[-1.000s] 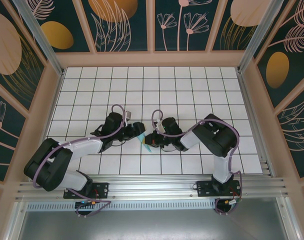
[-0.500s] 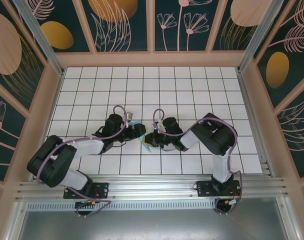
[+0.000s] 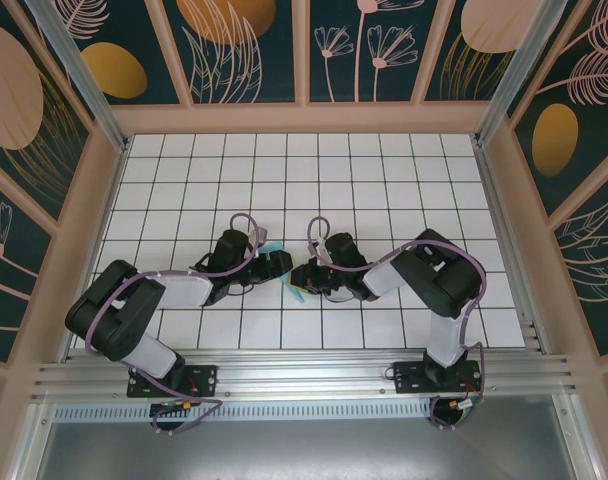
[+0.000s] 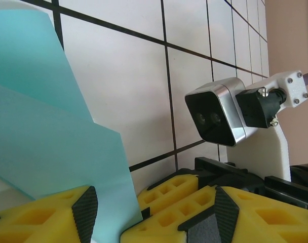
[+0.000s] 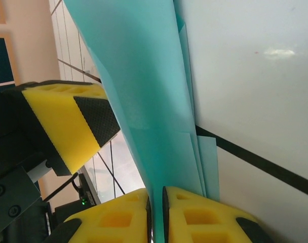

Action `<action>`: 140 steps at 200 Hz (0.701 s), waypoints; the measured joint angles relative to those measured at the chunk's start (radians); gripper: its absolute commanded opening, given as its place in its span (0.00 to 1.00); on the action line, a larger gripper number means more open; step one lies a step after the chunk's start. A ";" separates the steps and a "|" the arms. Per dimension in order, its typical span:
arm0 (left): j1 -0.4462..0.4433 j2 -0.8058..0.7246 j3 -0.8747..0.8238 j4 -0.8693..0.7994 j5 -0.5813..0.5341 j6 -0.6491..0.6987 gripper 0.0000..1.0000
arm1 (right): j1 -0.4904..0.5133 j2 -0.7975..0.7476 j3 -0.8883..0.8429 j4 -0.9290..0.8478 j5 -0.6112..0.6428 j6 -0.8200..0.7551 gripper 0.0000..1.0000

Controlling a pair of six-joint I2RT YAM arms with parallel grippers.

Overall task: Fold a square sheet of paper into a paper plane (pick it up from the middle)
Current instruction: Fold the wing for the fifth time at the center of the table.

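The square sheet of paper (image 5: 144, 86) is light turquoise and folded into several long layers that stand on edge above the white tiles. I cannot tell whether its shape is that of a paper plane. My right gripper (image 5: 156, 195) is shut on the lower edge of the folded paper, its yellow fingers pressed close on both sides. My left gripper (image 4: 151, 195) is open and straddles the paper (image 4: 47, 131), which lies against its left finger. In the top view the two grippers meet nose to nose, left gripper (image 3: 277, 265) and right gripper (image 3: 302, 276), with paper tips (image 3: 273, 248) sticking out.
White tiled floor (image 3: 384, 170) with black grid lines stretches behind and beside the arms. Tan walls (image 3: 504, 200) enclose it on three sides. The right arm's wrist camera (image 4: 215, 116) hangs close in front of my left gripper.
The left arm's elbow has swung to the right and its wrist has turned. A turquoise paper tip now sticks out above the left gripper. The right arm has hardly moved.
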 measured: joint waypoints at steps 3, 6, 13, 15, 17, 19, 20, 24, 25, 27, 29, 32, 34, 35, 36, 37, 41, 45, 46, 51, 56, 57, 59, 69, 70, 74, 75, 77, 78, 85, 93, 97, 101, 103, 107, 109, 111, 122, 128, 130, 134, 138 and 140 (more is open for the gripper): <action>0.000 0.001 0.000 0.000 -0.001 0.000 0.65 | 0.001 -0.001 0.000 -0.002 0.003 -0.003 0.14; 0.000 0.002 0.001 0.000 -0.001 0.000 0.65 | 0.001 -0.001 0.000 -0.004 0.005 -0.005 0.13; 0.000 0.003 0.002 0.000 -0.002 0.000 0.65 | 0.001 -0.001 0.000 -0.008 0.009 -0.011 0.09; 0.000 0.003 0.003 0.000 -0.001 0.000 0.65 | 0.001 -0.001 0.001 -0.009 0.009 -0.014 0.07; 0.000 0.004 0.003 0.000 -0.001 0.000 0.65 | 0.001 -0.001 0.001 -0.010 0.010 -0.013 0.06; 0.000 0.004 0.003 0.000 -0.001 0.000 0.65 | 0.001 -0.001 0.001 -0.013 0.012 -0.013 0.05; 0.000 0.004 0.004 0.000 -0.002 0.000 0.65 | 0.001 -0.001 0.002 -0.014 0.012 -0.014 0.04; 0.000 0.005 0.004 0.000 -0.001 0.000 0.65 | 0.001 -0.001 0.002 -0.016 0.013 -0.016 0.02; 0.000 0.005 0.004 0.000 -0.001 0.000 0.65 | 0.001 -0.001 0.002 -0.019 0.015 -0.013 0.02; 0.000 0.005 0.004 0.000 -0.001 0.000 0.66 | 0.001 -0.001 0.002 -0.021 0.016 -0.018 0.01; 0.000 0.005 0.004 0.000 -0.001 0.000 0.65 | 0.001 -0.001 0.002 -0.020 0.015 -0.019 0.01; 0.000 0.005 0.004 0.000 -0.001 0.000 0.66 | 0.001 -0.001 0.002 -0.024 0.018 -0.014 0.00; 0.000 0.005 0.004 0.000 -0.001 0.000 0.66 | 0.001 -0.001 0.002 -0.023 0.017 -0.016 0.00; 0.000 0.005 0.004 0.000 -0.001 0.000 0.66 | 0.001 -0.001 0.002 -0.023 0.016 -0.014 0.00; 0.000 0.005 0.004 0.000 -0.001 0.000 0.66 | 0.001 -0.001 0.002 -0.023 0.016 -0.013 0.00; 0.000 0.005 0.004 0.000 -0.001 0.000 0.66 | 0.001 -0.001 0.002 -0.023 0.017 -0.014 0.00; 0.000 0.005 0.005 0.000 -0.001 0.000 0.66 | 0.001 -0.001 0.002 -0.023 0.018 -0.012 0.00; 0.000 0.005 0.005 0.000 -0.001 0.000 0.66 | 0.001 -0.001 0.002 -0.022 0.018 -0.012 0.00; 0.000 0.004 0.005 0.000 -0.001 0.000 0.66 | 0.001 -0.001 0.002 -0.022 0.018 -0.011 0.00; 0.000 0.003 0.005 -0.001 -0.002 0.000 0.66 | 0.001 -0.001 0.001 -0.019 0.018 -0.009 0.00; 0.000 0.001 0.006 -0.002 -0.002 0.001 0.67 | 0.001 -0.001 -0.001 -0.014 0.018 -0.004 0.00; 0.000 0.001 0.006 -0.002 -0.002 0.001 0.67 | 0.001 -0.001 -0.002 -0.014 0.018 -0.004 0.00; 0.000 -0.001 0.006 -0.003 -0.002 0.001 0.67 | 0.001 -0.001 -0.002 -0.013 0.018 -0.003 0.00; 0.000 -0.014 0.006 -0.011 -0.006 0.001 0.67 | 0.001 -0.001 -0.008 0.002 0.017 0.013 0.00; 0.000 -0.015 0.006 -0.012 -0.006 0.001 0.67 | 0.001 -0.001 -0.010 0.005 0.018 0.016 0.00; 0.000 -0.023 0.006 -0.015 -0.008 0.001 0.67 | 0.001 -0.001 -0.013 0.014 0.016 0.020 0.00; 0.000 -0.026 0.006 -0.016 -0.009 0.001 0.67 | 0.001 -0.001 -0.015 0.018 0.015 0.024 0.00; 0.000 -0.029 0.006 -0.018 -0.010 0.001 0.67 | 0.001 0.000 -0.016 0.021 0.014 0.026 0.00; 0.000 -0.031 0.006 -0.018 -0.009 0.001 0.67 | 0.001 0.000 -0.018 0.024 0.014 0.027 0.00; 0.000 -0.048 0.006 -0.021 -0.011 0.003 0.67 | 0.001 0.000 -0.027 0.046 0.011 0.043 0.00; 0.000 -0.066 0.006 -0.023 -0.014 0.004 0.68 | -0.001 0.000 -0.038 0.075 0.005 0.064 0.00; 0.000 -0.077 0.006 -0.023 -0.016 0.005 0.68 | -0.002 0.000 -0.044 0.092 0.000 0.076 0.00; 0.000 -0.086 0.006 -0.023 -0.016 0.006 0.68 | -0.002 0.000 -0.051 0.108 -0.006 0.089 0.00; 0.000 -0.091 0.006 -0.024 -0.016 0.007 0.68 | -0.003 0.000 -0.053 0.115 -0.009 0.094 0.00; 0.000 -0.100 0.006 -0.023 -0.016 0.008 0.69 | -0.004 0.000 -0.060 0.132 -0.015 0.103 0.00; 0.000 -0.104 0.006 -0.024 -0.016 0.008 0.69 | -0.004 0.000 -0.063 0.142 -0.018 0.111 0.00; 0.000 -0.108 0.006 -0.023 -0.017 0.008 0.69 | -0.005 0.000 -0.065 0.149 -0.020 0.117 0.00; 0.000 -0.125 0.006 -0.023 -0.016 0.012 0.69 | -0.007 0.001 -0.074 0.182 -0.035 0.140 0.00; 0.000 -0.128 0.006 -0.023 -0.016 0.016 0.69 | -0.008 0.001 -0.074 0.196 -0.042 0.151 0.00; 0.000 -0.128 0.006 -0.023 -0.016 0.017 0.69 | -0.009 0.001 -0.074 0.201 -0.043 0.153 0.00; 0.000 -0.128 0.006 -0.023 -0.016 0.019 0.69 | -0.009 0.001 -0.074 0.208 -0.045 0.157 0.00; 0.000 -0.126 0.006 -0.024 -0.016 0.023 0.69 | -0.009 0.001 -0.074 0.214 -0.047 0.160 0.00; 0.000 -0.126 0.006 -0.024 -0.016 0.023 0.69 | -0.009 0.001 -0.074 0.218 -0.049 0.164 0.00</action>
